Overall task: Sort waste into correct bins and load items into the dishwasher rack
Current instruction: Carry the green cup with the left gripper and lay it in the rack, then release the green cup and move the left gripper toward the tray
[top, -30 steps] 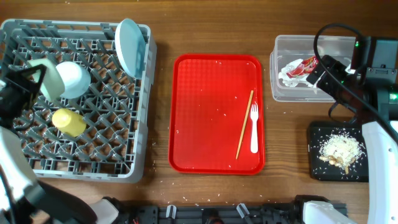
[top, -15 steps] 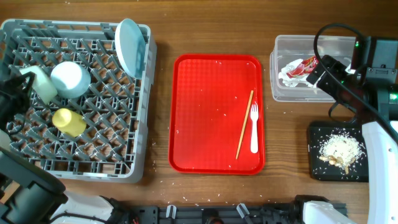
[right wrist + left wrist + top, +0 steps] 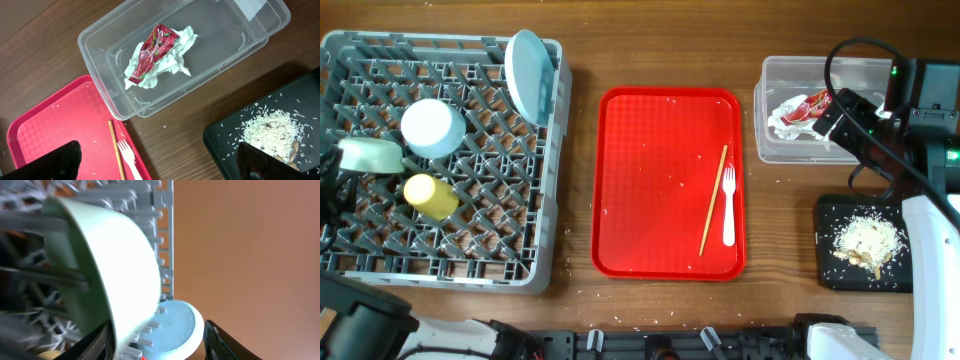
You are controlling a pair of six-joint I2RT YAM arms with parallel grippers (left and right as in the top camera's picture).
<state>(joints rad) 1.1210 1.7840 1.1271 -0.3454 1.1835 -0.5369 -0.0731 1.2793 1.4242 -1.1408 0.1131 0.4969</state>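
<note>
The grey dishwasher rack (image 3: 470,250) holds an upright light-blue plate (image 3: 528,75), a light-blue bowl (image 3: 432,127), a yellow cup (image 3: 430,196) and a pale-green dish (image 3: 370,155) at its left edge. In the left wrist view the dish (image 3: 125,265) fills the frame against one finger of my left gripper (image 3: 157,342); the jaws stand wide apart. My right gripper (image 3: 165,162) hangs open above the clear tub (image 3: 100,40). The tub holds the red wrapper (image 3: 152,52) on the white napkin (image 3: 175,62). Rice (image 3: 270,132) lies on the black tray.
The red serving tray (image 3: 650,180) lies mid-table with a white fork (image 3: 728,205) and a wooden stick (image 3: 713,200) near its right side. Stray rice grains dot the tray and the wood in front of the rack.
The pale-green dish has moved down and left to the rack's left edge. My left arm has drawn back leftward. The right arm has not moved.
</note>
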